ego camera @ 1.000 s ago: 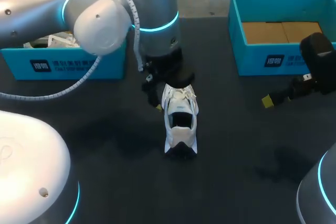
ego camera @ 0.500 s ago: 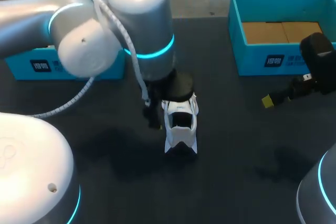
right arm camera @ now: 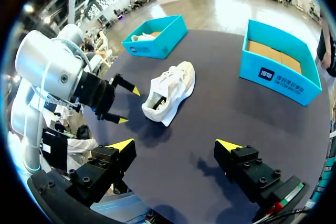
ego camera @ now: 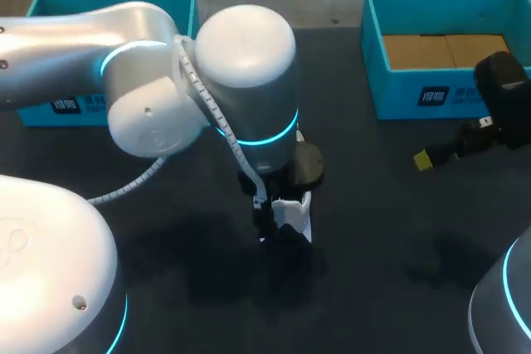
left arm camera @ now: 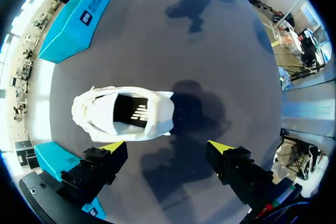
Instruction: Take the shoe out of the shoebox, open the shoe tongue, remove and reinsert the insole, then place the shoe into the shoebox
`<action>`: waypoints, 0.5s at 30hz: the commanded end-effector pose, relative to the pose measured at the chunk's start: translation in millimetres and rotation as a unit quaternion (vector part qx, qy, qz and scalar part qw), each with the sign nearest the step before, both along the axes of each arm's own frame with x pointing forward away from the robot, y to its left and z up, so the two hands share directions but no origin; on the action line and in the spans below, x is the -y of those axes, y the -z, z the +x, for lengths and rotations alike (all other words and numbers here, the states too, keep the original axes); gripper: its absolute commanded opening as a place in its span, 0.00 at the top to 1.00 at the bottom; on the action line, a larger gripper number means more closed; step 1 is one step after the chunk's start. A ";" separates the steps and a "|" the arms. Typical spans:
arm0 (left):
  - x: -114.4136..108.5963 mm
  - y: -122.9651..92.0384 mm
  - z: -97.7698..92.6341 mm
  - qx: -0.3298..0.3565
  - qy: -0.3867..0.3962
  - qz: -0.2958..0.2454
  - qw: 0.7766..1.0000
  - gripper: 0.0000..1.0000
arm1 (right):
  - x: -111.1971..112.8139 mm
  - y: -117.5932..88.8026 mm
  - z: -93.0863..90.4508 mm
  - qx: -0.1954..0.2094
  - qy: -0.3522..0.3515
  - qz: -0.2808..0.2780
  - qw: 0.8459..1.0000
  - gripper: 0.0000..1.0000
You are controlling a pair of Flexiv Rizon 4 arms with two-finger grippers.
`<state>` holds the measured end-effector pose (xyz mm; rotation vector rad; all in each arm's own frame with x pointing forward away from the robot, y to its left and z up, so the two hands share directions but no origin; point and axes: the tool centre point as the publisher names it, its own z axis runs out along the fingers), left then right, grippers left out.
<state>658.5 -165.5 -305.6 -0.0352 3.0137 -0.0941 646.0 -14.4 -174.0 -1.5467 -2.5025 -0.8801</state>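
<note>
Your left hand (left arm camera: 167, 146) has tracked along the shoe (left arm camera: 123, 114) from the laces end to just past the heel, with the fingers spread and gripping nothing. The shoe stands on the surface (left arm camera: 210, 51), out of the shoebox (ego camera: 448, 6). Your right hand (right arm camera: 175, 144) stayed parked, also open. Likely lining up for the tongue or insole.

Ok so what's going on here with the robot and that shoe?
The white shoe sits on the black table, outside the boxes. The left gripper hangs open over the shoe's heel end, not touching it. The right gripper is open too, off to the side and holding nothing. The teal shoebox at the right stands empty.
</note>
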 end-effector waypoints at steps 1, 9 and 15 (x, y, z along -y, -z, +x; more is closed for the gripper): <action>11.3 15.9 2.0 -0.004 0.008 0.012 1.000 0.00 | 0.6 0.9 -2.1 0.001 0.001 0.000 1.000 0.00; 27.7 37.0 4.4 -0.013 0.032 0.004 0.999 0.00 | 0.6 0.9 -2.1 0.001 0.001 0.000 1.000 0.00; 34.2 55.6 5.9 -0.032 0.051 0.007 0.998 0.00 | 0.6 0.9 -2.1 0.001 0.001 0.000 1.000 0.00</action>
